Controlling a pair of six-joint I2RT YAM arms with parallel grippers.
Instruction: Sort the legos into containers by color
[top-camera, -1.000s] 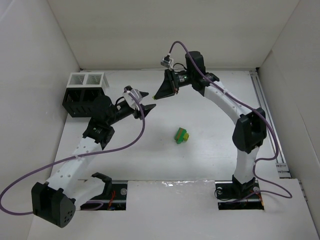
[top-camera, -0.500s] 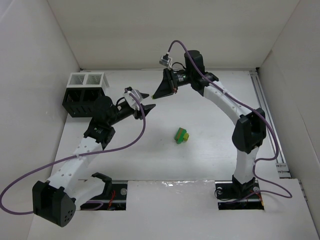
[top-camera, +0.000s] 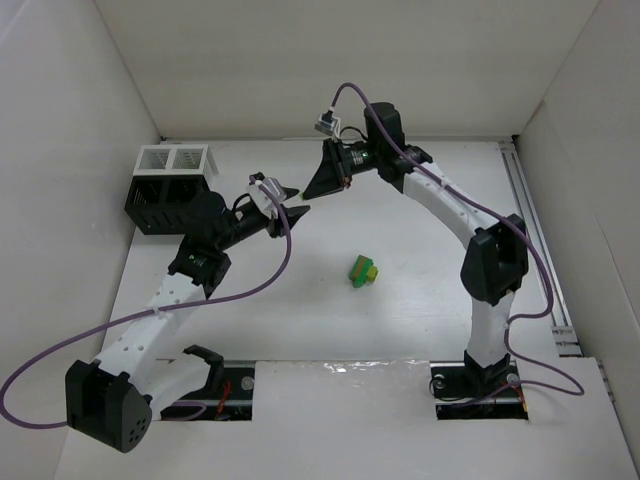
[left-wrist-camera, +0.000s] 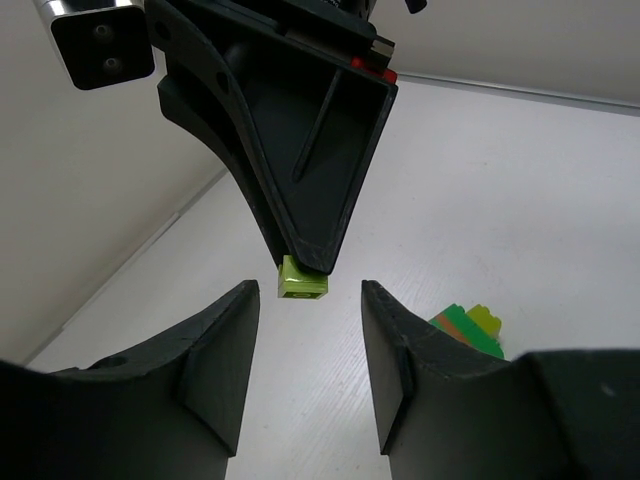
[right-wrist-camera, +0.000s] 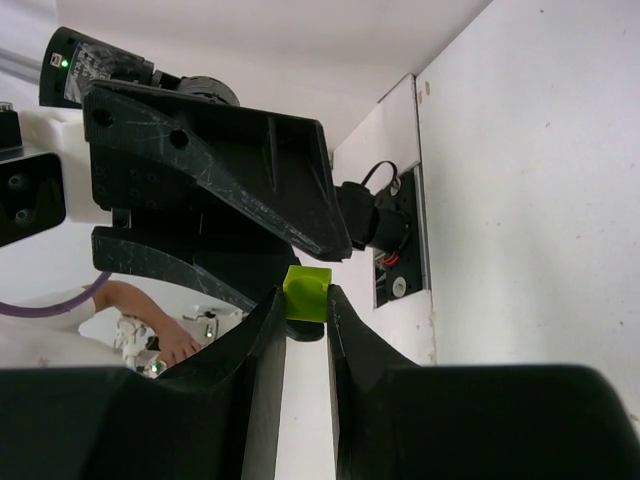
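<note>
1. A tiny yellow-green plastic brick (right-wrist-camera: 306, 292) is being pinched by the right gripper (right-wrist-camera: 303, 312), far from the black slatted rack (top-camera: 160, 205).
2. Jaws of the left gripper (left-wrist-camera: 305, 300) are being offered spread, flanking it.
3. A green-orange brick stack (top-camera: 363, 270) is being left unsorted.

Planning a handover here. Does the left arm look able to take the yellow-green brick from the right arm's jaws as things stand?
Probably yes. The left arm holds its jaws open just short of the yellow-green brick, which pokes out of the shut jaws of the right arm; nothing lies between.
</note>
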